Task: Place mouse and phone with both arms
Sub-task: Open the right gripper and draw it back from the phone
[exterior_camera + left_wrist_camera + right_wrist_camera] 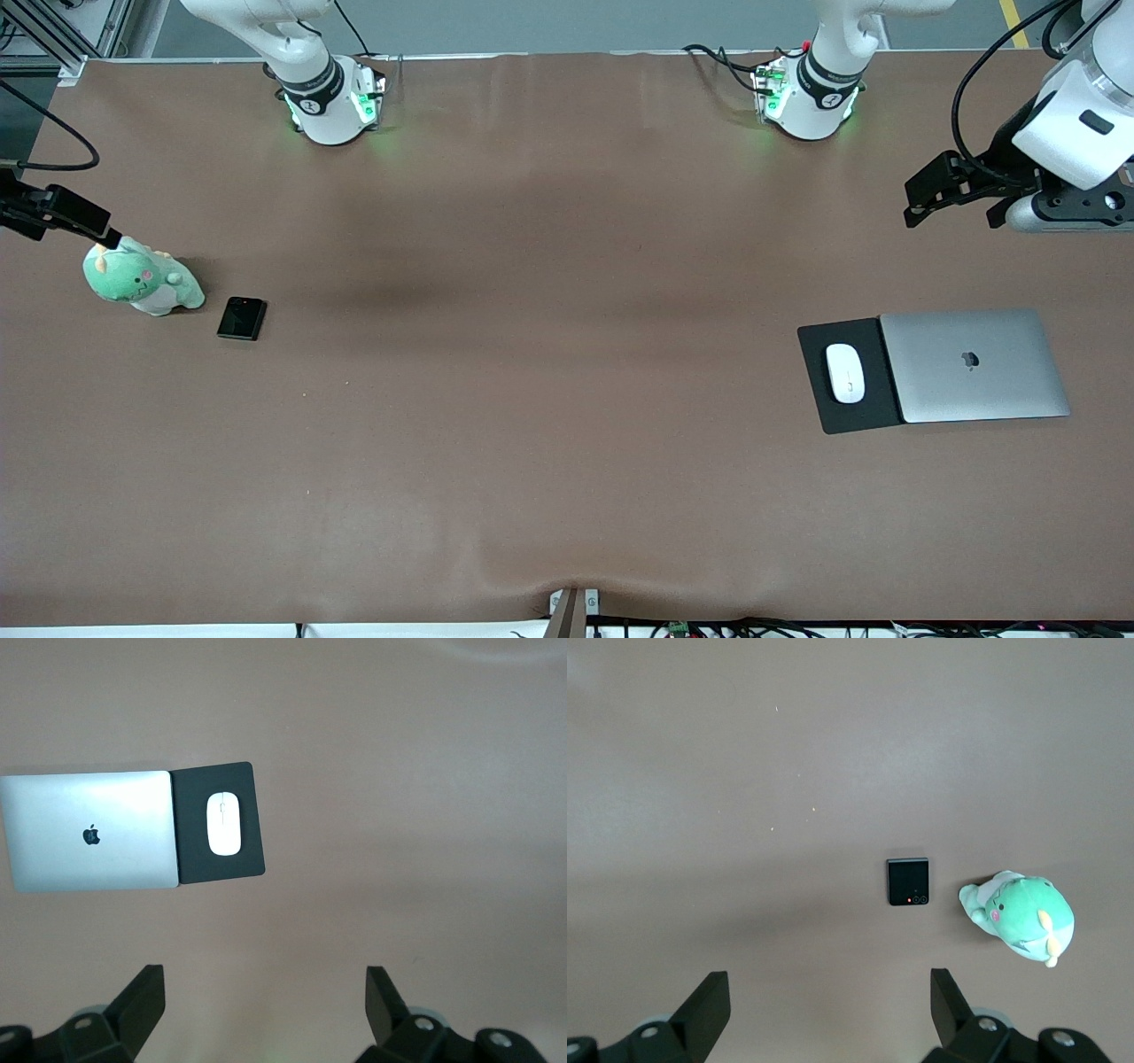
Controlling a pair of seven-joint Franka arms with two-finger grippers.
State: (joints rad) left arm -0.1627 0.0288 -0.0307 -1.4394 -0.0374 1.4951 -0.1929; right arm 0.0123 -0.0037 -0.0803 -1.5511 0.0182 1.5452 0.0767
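The white mouse (845,372) (224,823) lies on a black mouse pad (855,418) (252,815) toward the left arm's end of the table. The black phone (242,318) (908,881) lies flat on the brown table toward the right arm's end. My left gripper (921,204) (264,979) hangs open over bare table at its own end, apart from the mouse, with nothing between its fingers. My right gripper (66,221) (830,983) hangs open and empty over the table at its own end, beside the plush toy and clear of the phone.
A closed silver laptop (974,363) (89,831) lies against the mouse pad. A green plush toy (142,279) (1023,915) sits beside the phone. The brown table (549,399) runs wide between the two groups.
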